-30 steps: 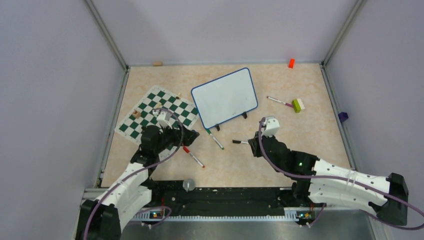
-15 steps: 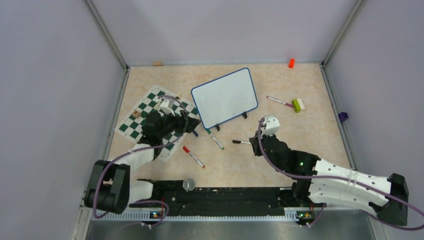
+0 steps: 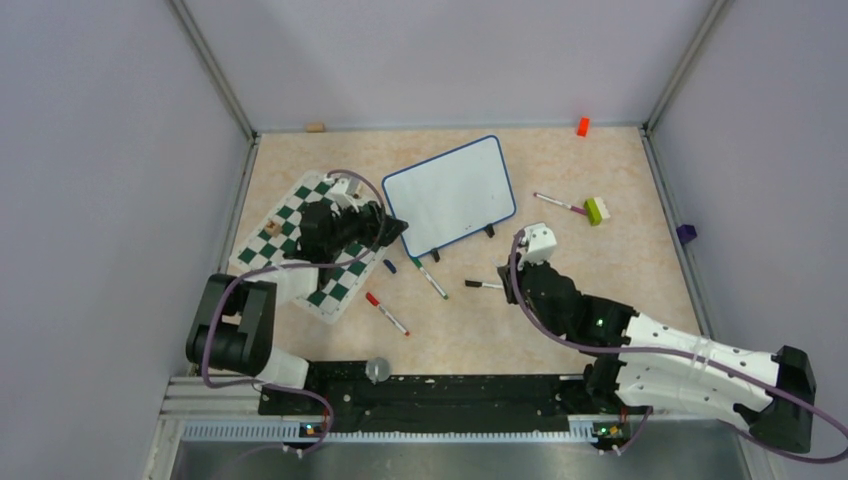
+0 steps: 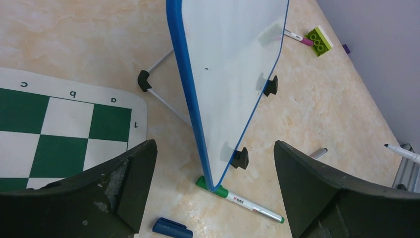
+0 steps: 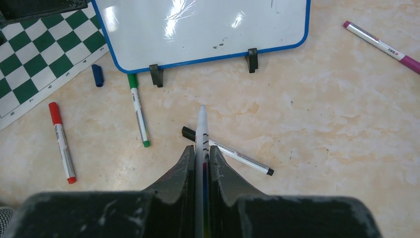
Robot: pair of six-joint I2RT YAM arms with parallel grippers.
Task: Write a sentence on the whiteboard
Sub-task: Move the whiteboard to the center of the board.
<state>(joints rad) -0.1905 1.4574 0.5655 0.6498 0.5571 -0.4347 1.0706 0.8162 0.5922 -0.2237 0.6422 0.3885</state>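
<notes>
Top external view: over the green-and-white checkered chess mat [image 3: 290, 243], the left gripper [image 3: 388, 228] is spread wide and empty, facing the near left corner of the small blue-framed white whiteboard [image 3: 450, 195]. The board stands tilted on black feet mid-table. Right of it, the right gripper [image 5: 200, 148] is clenched on a white-barrelled marker [image 5: 201, 130] pointing at the board.

Left wrist view: whiteboard [image 4: 233, 59] runs off top edge, its face too slantwise for you to read. Your left gripper [image 4: 213, 153]: fingers cut by bottom edge. chess mat [image 4: 59, 134] cut at left. right gripper's marker [image 4: 403, 152] at right edge: only tip end in frame.

Right wrist view: board top cut off. dark specks [image 5: 218, 46] too small to read. held marker [image 5: 201, 129]: rear buried between fingers of right gripper [image 5: 200, 156]. pink marker [image 5: 381, 47] clipped at right.

Top view: left arm [image 3: 330, 232] covers part of mat.
</notes>
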